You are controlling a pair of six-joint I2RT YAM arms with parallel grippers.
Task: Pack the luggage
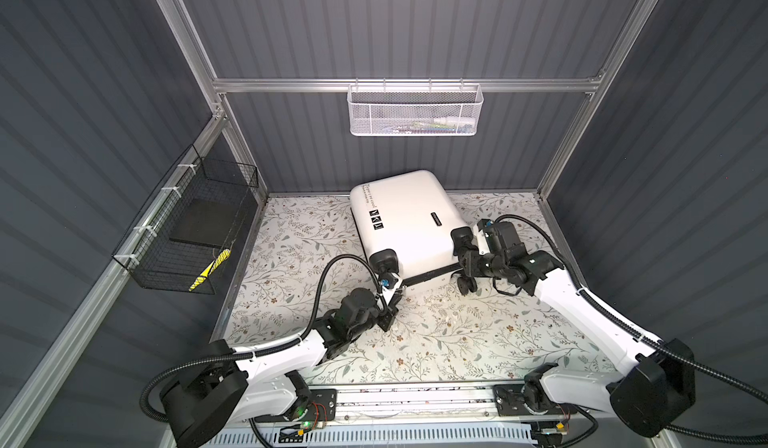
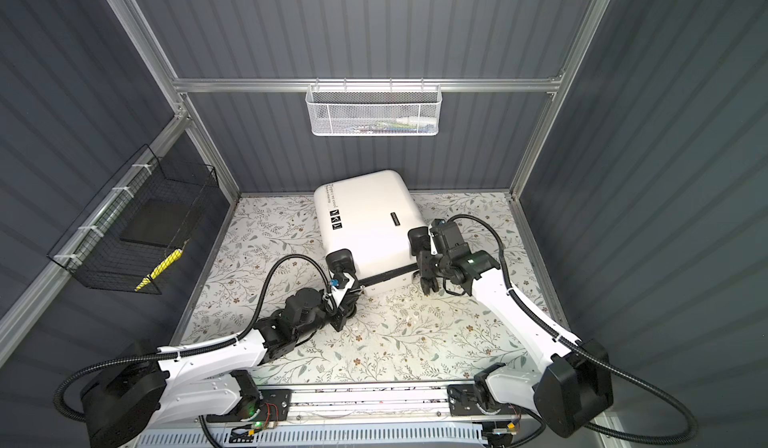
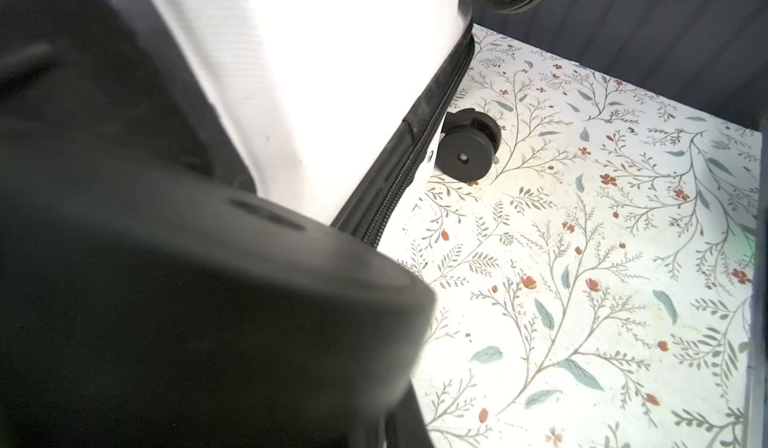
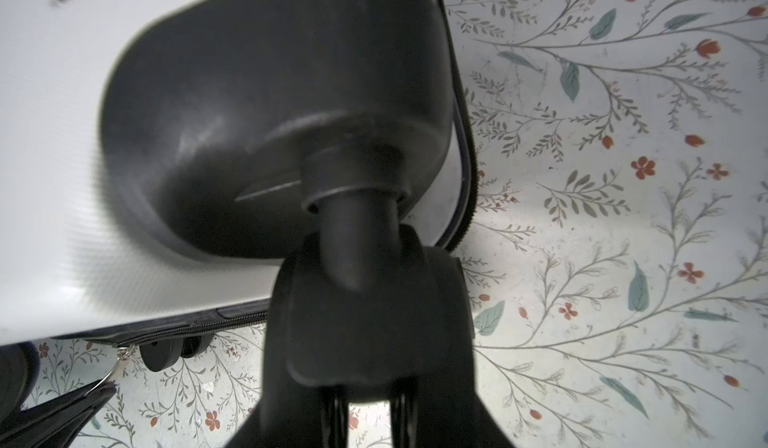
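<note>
The luggage (image 1: 411,221) (image 2: 370,217) lies flat and zipped closed on the flowered table, white shell up, wheels toward the front. My right gripper (image 1: 467,257) (image 4: 368,387) is shut on the upper spinner wheel (image 4: 370,321) at the case's front right corner. My left gripper (image 1: 400,294) sits at the front left corner by the black zip band (image 3: 415,151). In the right wrist view its fingers (image 4: 62,408) are shut on the metal zip pull (image 4: 118,356). The left wrist view shows only the shell (image 3: 332,92) and a lower wheel (image 3: 465,155); its own jaws are lost in dark blur.
A white mesh basket (image 1: 415,111) hangs on the back rail with small items inside. A black wire basket (image 1: 187,225) on the left wall holds a flat black slab and a yellow object (image 1: 210,273). Bare tablecloth (image 1: 457,342) lies in front of the case.
</note>
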